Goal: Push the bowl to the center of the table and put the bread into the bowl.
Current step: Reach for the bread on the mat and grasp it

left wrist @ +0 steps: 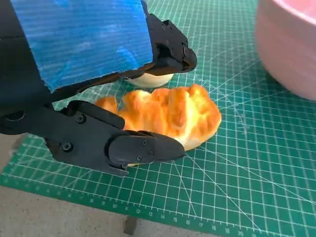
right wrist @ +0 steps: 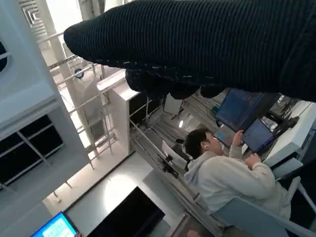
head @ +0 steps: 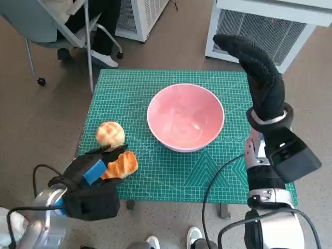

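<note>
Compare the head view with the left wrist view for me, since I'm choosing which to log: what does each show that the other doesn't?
Only the head view shows the right hand raised beside the table, the whole pink bowl and a chair.

Only the left wrist view shows close up the left hand's fingers lying on both sides of the elongated bread roll.

Both show the left hand, that roll, the round bun behind it and the green cutting mat.
</note>
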Controlling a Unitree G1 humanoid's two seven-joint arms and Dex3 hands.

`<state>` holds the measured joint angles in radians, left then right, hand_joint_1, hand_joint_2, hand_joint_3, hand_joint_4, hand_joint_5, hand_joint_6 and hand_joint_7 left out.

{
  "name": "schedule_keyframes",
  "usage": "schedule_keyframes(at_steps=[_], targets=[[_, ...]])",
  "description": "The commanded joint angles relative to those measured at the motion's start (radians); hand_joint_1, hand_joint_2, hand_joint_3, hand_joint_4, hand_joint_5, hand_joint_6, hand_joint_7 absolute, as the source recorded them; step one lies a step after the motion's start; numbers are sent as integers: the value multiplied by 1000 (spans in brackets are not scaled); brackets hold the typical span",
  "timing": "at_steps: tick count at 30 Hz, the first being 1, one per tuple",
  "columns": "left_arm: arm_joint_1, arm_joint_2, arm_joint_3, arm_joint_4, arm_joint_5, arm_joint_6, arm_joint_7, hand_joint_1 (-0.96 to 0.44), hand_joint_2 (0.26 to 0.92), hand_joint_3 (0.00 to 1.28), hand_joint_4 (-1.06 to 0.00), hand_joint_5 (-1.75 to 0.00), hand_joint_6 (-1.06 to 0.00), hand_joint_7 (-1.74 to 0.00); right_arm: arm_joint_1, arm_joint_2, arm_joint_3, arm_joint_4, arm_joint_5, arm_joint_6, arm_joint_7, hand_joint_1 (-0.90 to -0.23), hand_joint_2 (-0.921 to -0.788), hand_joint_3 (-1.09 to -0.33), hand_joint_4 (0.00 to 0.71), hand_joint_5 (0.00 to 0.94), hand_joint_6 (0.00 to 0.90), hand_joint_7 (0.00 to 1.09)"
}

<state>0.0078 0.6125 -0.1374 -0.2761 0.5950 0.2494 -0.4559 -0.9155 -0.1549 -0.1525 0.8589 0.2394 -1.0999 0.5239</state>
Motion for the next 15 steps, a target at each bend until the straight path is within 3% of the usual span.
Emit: schedule_keyframes(at_steps=[1,9,12,13,14,15], targets=[[-1,-15,-18,44,16,-4,32,-502,921,205,-493,-55,-443,-59,35,2,3,-4,0,8,-8,-567,-921,-750,250,0,278,139],[2,-26,-24,81,8,-36,88,-300,921,111,-763,-200,-624,-146,41,6,5,-7,-4,5,-19,-563,-921,-751,250,0,274,144],[2,-26,-21,95,4,-67,122,-223,921,83,-747,-503,-673,-275,44,7,6,-9,-7,4,-23,-560,-921,-753,253,1,273,146],[3,-25,-20,98,2,-76,130,-272,921,118,-730,-642,-631,-663,46,8,6,-11,-8,3,-25,-558,-921,-753,254,2,272,147],[2,-25,-17,105,-2,-91,142,-302,921,148,-715,-739,-596,-921,47,9,7,-11,-8,2,-26,-557,-921,-753,255,3,272,148],[1,-24,-15,110,-6,-103,151,-242,921,145,-710,-839,-574,-982,47,9,7,-12,-8,2,-27,-557,-921,-754,256,3,271,148]])
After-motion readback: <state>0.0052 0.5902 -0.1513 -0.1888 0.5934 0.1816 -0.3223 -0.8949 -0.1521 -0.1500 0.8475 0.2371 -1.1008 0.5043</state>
